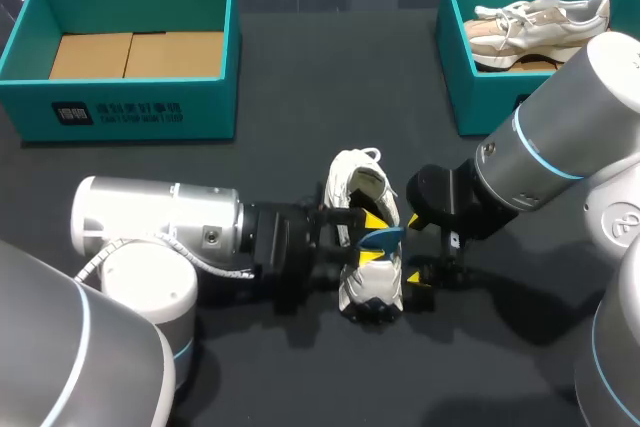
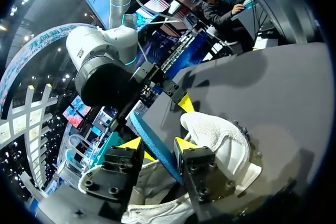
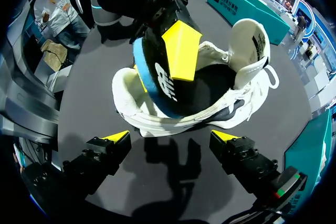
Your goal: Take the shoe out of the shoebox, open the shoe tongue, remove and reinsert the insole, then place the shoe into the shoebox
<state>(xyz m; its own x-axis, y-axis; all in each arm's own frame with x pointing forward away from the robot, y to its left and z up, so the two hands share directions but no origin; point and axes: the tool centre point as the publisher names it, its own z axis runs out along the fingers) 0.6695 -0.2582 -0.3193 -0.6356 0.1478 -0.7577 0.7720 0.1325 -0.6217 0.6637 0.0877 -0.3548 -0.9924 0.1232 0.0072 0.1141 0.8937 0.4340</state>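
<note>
Presently, left gripper [image 2: 157,142] pinches the insole [image 3: 155,85] inside the shoe [image 1: 362,182], apparently to seat it; right gripper [image 3: 170,136], jaws spread, stands beside the shoe, likely in support; shoe rests on the table [image 1: 280,77].

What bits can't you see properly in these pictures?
Head view: my right arm hides a corner of the right shoebox and part of the spare shoe inside.
Head view: the left gripper and insole cover the middle of the white shoe.
Right wrist view: the insole's lower end is hidden inside that shoe.

Cloth shoe [image 1: 358,175], matt blk table [image 1: 300,97]
</note>
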